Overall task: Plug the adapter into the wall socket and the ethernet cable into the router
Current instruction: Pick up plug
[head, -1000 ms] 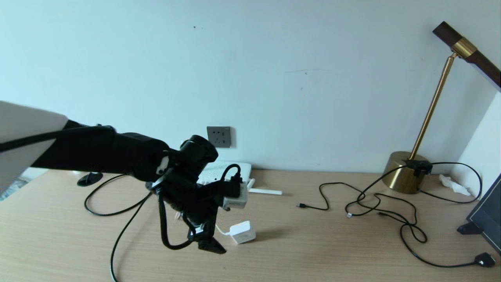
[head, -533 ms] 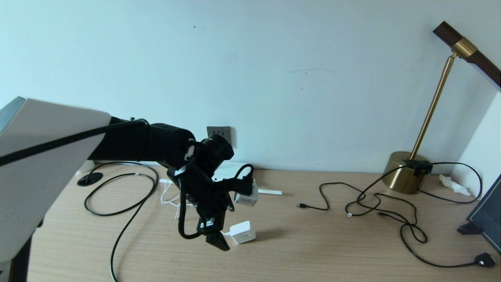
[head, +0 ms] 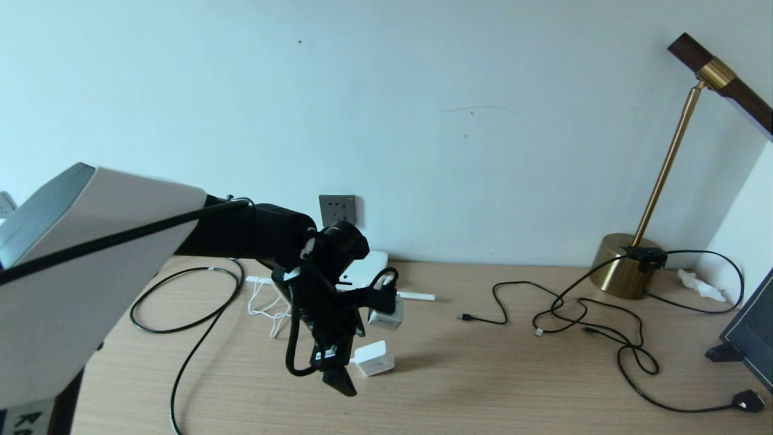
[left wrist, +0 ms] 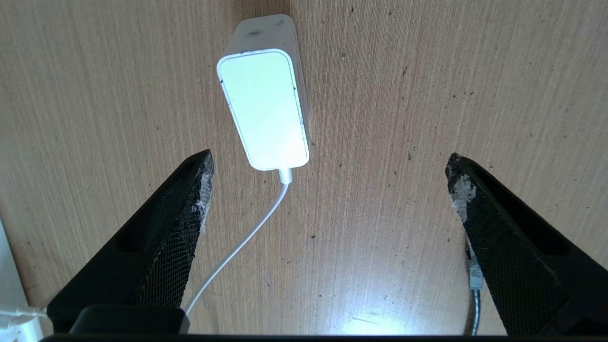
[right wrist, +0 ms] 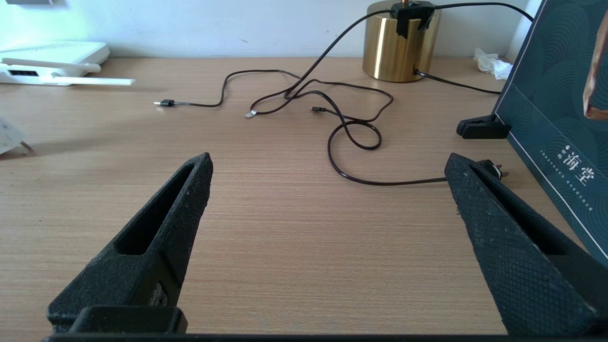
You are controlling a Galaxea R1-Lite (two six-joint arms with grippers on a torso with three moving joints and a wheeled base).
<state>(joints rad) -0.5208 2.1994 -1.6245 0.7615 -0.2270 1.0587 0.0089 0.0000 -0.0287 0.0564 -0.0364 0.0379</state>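
Black left arm (head: 253,235) with a pale grey upper shell, looped black cable, and textured tapered fingers (left wrist: 161,247).

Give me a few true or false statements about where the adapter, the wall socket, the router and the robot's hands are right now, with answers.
1. The adapter lies on the desk, not plugged in. True.
2. The left hand is closed around the adapter. False: its fingers are spread wide, with the adapter ahead of them and untouched.
3. The wall socket already has a plug in it. False: nothing is plugged into it.
4. The router sits on the desk against the wall, below the socket. True.
5. The right hand holds a black cable. False: it is open and holds nothing.
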